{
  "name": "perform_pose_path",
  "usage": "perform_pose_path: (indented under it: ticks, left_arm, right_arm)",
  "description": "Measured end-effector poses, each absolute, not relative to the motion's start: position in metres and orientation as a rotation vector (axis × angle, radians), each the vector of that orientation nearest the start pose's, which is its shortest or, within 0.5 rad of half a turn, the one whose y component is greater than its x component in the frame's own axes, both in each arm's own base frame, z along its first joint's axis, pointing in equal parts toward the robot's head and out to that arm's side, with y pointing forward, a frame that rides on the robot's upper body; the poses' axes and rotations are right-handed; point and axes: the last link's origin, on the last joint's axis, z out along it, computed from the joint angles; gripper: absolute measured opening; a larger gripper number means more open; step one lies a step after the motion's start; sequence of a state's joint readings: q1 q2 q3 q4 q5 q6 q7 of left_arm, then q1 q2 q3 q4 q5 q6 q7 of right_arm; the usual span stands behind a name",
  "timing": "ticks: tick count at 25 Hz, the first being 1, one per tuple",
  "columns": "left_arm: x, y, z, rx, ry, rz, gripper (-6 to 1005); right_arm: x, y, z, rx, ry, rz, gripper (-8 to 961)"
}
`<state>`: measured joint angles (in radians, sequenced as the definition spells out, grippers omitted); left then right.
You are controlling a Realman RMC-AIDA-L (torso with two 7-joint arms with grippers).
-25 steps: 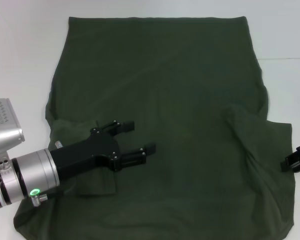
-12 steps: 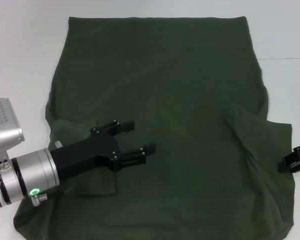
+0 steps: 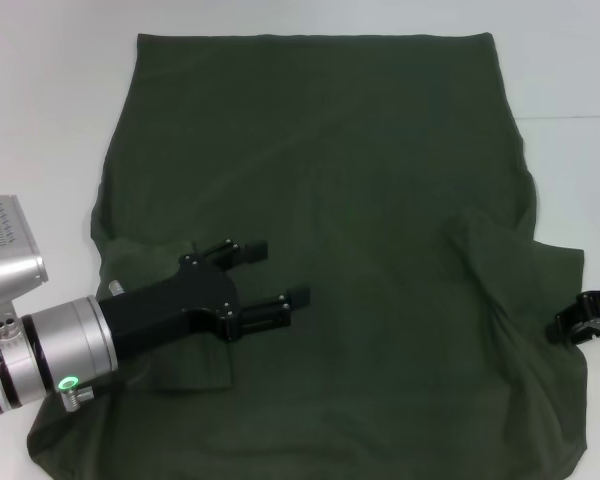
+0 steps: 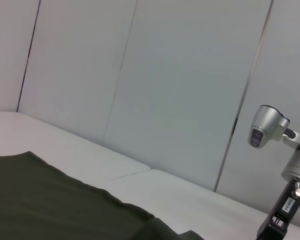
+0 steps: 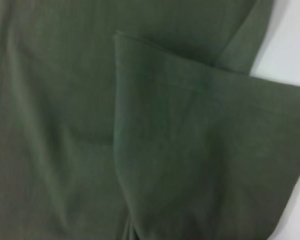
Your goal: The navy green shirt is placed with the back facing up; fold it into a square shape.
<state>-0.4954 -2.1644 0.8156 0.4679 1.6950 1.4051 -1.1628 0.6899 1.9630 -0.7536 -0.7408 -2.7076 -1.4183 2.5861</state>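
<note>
Navy green shirt (image 3: pixel 320 230) lies spread flat on the white worktop (image 3: pixel 50 110), covering most of it. As far as we can judge, folding has barely begun: the left sleeve (image 3: pixel 170 310) is turned in over the body, and the right sleeve (image 3: pixel 510 270) lies as a loose flap with a raised crease, seen close in the right wrist view (image 5: pixel 190 125). The long side folds and the crosswise folds that would make a square are not yet done, by our reading

Left gripper (image 3: pixel 265 282) hangs over the shirt's left side, above the turned-in sleeve, arm reaching in from the near left corner. Its fingers (image 3: pixel 242 252) stand apart, with nothing between them; whether the tips touch cloth we cannot tell

Right gripper (image 3: pixel 585 316) sits at the shirt's right edge, just beside the sleeve flap, only partly in view at the frame border. Its fingers are partly open; whether they have cloth, we cannot tell
</note>
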Motion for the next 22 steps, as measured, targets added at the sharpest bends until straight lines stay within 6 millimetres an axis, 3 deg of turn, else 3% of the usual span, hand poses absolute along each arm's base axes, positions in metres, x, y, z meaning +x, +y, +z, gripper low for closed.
perform_pose_path:
  ticks: [16, 22]
  left_arm:
    - [-0.2476, 0.3179, -0.0576, -2.559, -0.639, -0.944, 907]
    - [-0.2487, 0.3172, -0.0574, -2.557, -0.643, -0.942, 908]
  right_arm:
    - [0.3105, 0.3691, 0.0444, -2.107, 1.777, -0.223, 302]
    - [0.3104, 0.3691, 0.0445, -2.107, 1.777, -0.223, 97]
